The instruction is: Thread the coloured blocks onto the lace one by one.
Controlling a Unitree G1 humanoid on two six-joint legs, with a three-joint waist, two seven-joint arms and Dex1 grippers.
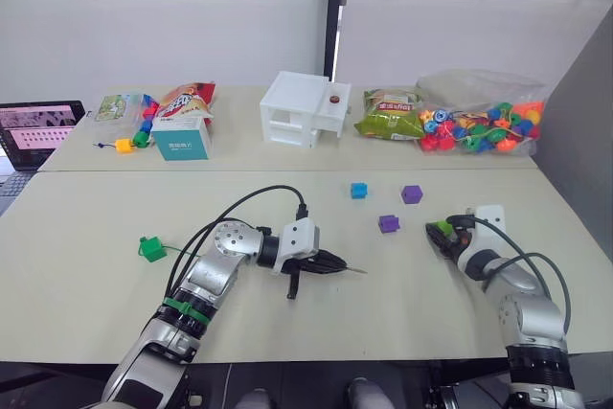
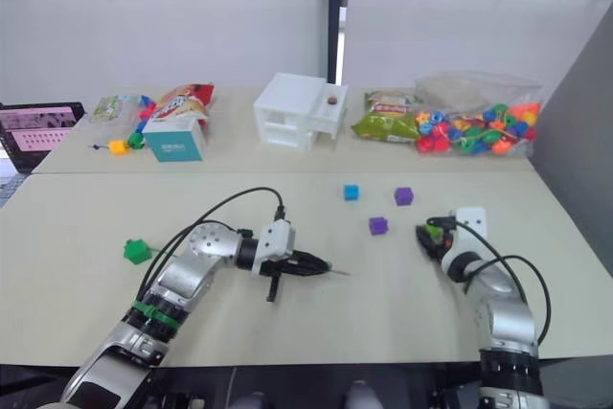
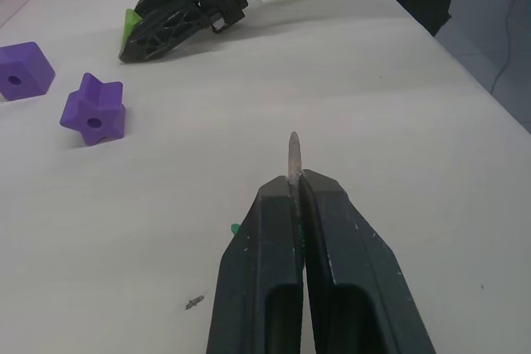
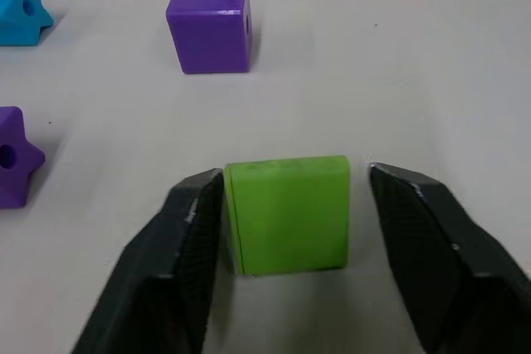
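My left gripper (image 1: 330, 263) is shut on the lace, whose stiff brownish tip (image 3: 293, 155) sticks out past the fingertips toward the right. The thin green cord (image 1: 178, 252) trails left to a dark green block (image 1: 151, 248) lying on the table. My right gripper (image 4: 294, 178) is open and straddles a light green block (image 4: 288, 215) resting on the table; one finger touches it, the other stands a little clear. Beyond it lie a blue block (image 1: 358, 191), a purple cube (image 1: 412, 193) and a purple star-shaped block (image 1: 388, 223).
Along the back table stand a white box (image 1: 305, 107), a clear bag of beads (image 1: 484, 126), snack bags (image 1: 388, 114), a teal carton (image 1: 182, 136) and a short cord with a yellow block (image 1: 124, 146). A laptop (image 1: 38, 131) sits far left.
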